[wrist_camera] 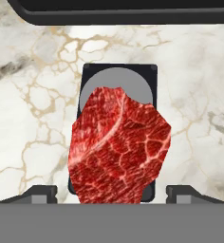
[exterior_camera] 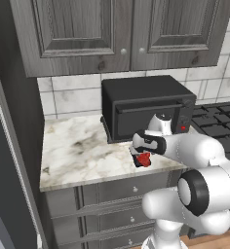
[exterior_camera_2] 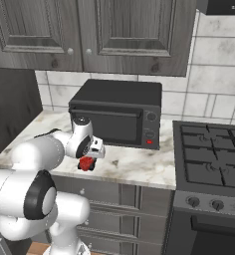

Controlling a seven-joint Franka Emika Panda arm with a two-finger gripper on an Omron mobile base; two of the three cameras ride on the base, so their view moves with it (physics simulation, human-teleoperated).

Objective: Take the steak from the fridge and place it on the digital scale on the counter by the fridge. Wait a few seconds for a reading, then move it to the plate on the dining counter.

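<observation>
Marbled red steak, black scale

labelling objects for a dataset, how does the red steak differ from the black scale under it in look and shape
The marbled bright red steak is an irregular lump with ragged edges; the flat black oblong digital scale has straight sides and a round grey disc on top. The steak is veined with pale lines, the scale plain. The steak lies on top, covering much of the scale and overhanging its near edge. Both sit on the white-grey veined marble counter.

Base views flank counter; hand view close overhead, likely.
</observation>
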